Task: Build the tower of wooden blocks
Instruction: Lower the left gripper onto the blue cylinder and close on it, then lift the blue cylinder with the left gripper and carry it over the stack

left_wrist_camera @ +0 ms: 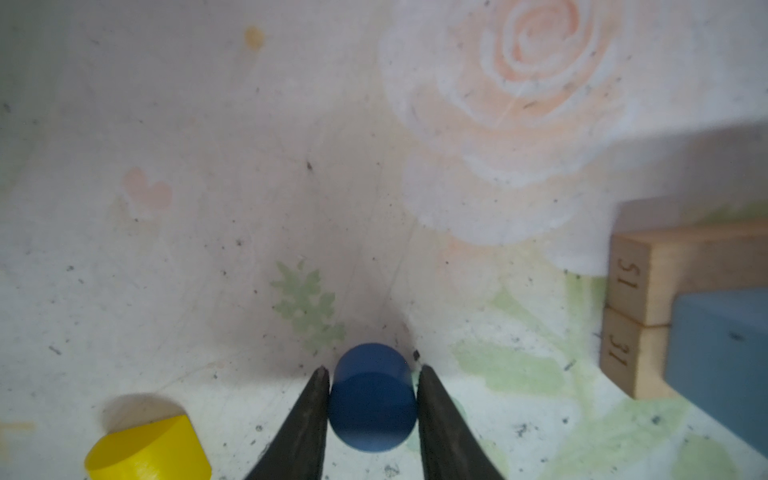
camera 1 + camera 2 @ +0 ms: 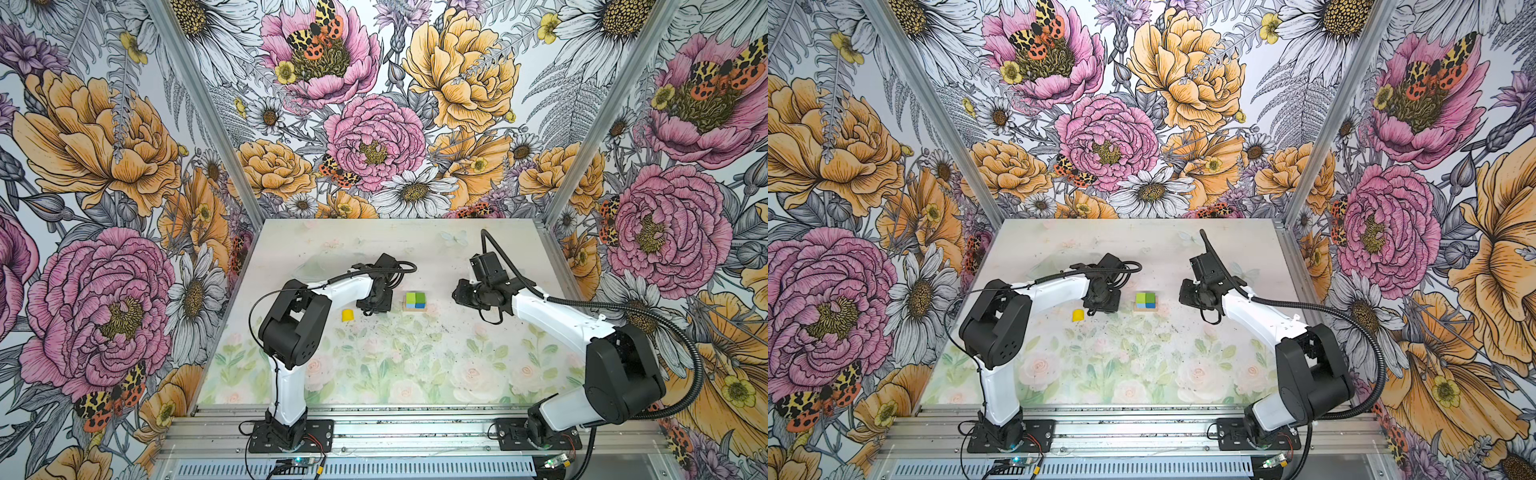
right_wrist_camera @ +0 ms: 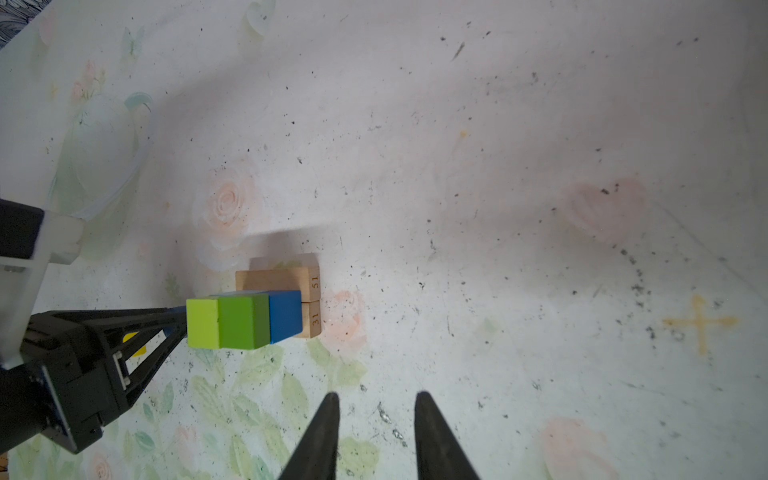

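The wood block tower (image 2: pixel 415 300) (image 2: pixel 1145 300) stands mid-table: two tan bars (image 3: pixel 278 279) side by side, blue cubes (image 3: pixel 285 316) on them, two green cubes (image 3: pixel 241 322) on top. Just left of it, my left gripper (image 1: pixel 372 372) (image 2: pixel 376 305) points down, its fingers pressed on both sides of the upright blue cylinder (image 1: pixel 372 409), which is hidden in both top views. The yellow half-round (image 2: pixel 348 314) (image 1: pixel 147 451) lies on the table left of that gripper. My right gripper (image 3: pixel 377 397) (image 2: pixel 459 295) hovers right of the tower, open, with nothing between its fingers.
The table mat (image 2: pixel 395 365) is printed with pale flowers and speckled with dark grit. Metal rails (image 2: pixel 415 428) carry both arm bases along the front edge. Flowered walls close in the back and both sides.
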You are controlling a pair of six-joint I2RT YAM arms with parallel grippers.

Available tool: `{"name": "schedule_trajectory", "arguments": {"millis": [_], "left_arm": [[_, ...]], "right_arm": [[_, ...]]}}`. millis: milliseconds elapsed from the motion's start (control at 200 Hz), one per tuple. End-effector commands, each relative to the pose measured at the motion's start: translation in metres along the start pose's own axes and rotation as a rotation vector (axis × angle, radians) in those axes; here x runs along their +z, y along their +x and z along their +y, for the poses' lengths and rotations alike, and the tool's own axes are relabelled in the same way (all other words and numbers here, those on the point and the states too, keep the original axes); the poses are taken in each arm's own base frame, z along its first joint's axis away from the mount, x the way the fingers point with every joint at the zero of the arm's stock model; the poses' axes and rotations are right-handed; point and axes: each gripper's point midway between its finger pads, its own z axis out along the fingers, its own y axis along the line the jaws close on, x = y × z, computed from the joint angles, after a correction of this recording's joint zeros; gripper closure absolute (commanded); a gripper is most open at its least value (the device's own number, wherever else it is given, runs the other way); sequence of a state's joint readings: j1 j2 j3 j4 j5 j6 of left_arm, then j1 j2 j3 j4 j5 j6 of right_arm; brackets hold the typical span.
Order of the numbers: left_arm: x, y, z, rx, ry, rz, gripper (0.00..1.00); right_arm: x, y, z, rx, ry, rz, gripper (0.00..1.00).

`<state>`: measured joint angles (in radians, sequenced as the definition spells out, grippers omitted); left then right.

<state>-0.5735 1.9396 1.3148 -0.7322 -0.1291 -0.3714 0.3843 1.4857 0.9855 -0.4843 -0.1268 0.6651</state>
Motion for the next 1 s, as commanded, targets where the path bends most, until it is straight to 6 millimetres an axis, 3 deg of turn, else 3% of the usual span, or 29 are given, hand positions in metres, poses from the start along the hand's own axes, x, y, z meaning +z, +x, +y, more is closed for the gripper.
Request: {"name": "schedule_trajectory", "arguments": {"millis": [0,701,886,996], "left_arm": [[0.0075,0.0013,-0.0018,-0.033,0.027,0.012,0.63],[0.0118,0.0046,-0.0009,-0.037,0.028,0.026,0.60],[0.0115,0.0038,-0.0016,-0.037,0.030,0.025,0.64],[0.0097,0.0031,-0.0011,-0.035,0.028,0.021,0.72]], "right_arm": [[-0.0035,-0.0076,0.0000,0.011,-0.007,-0.031,0.67],[-0.0030,-0.0081,0.0001,0.011,-0.007,-0.030,0.67],[-0.0031,-0.0083,0.0003,0.011,-0.007,-0.031,0.67],[-0.0035,-0.0086,0.0004,0.010,-0.007,-0.033,0.67]]}}
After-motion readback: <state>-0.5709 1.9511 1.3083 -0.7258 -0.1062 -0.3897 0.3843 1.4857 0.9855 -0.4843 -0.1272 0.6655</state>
